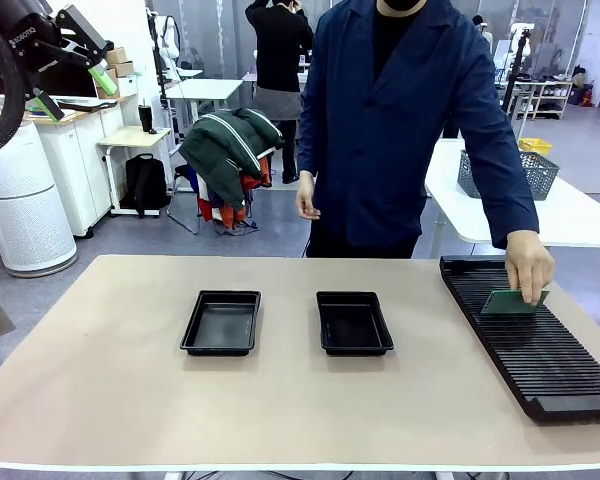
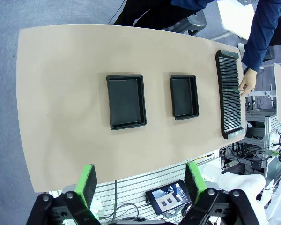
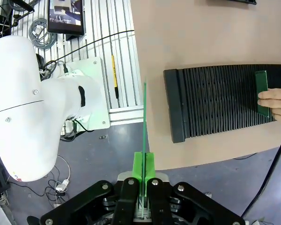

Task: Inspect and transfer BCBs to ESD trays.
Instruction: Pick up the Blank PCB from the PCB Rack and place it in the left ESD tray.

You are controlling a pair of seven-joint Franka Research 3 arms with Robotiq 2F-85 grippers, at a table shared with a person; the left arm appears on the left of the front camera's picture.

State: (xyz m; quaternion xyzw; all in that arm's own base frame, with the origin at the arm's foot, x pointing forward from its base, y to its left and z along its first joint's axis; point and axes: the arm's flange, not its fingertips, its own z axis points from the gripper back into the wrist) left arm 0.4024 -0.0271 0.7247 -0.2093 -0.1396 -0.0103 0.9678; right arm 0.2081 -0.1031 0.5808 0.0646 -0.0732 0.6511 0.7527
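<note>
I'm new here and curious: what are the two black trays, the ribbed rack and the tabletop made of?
Trays: likely moulded plastic, black, faint sheen on smooth rounded rims. Rack: probably plastic too, matte black, fine even ribs. Tabletop: looks like laminate, uniform matte beige without grain; hard to be sure.

White "ROBOTIQ" lettering [image 1: 24, 36] stands on the left jaws' black body.

BCB [image 1: 505, 304] partly behind person's hand [image 1: 530, 266]
</note>
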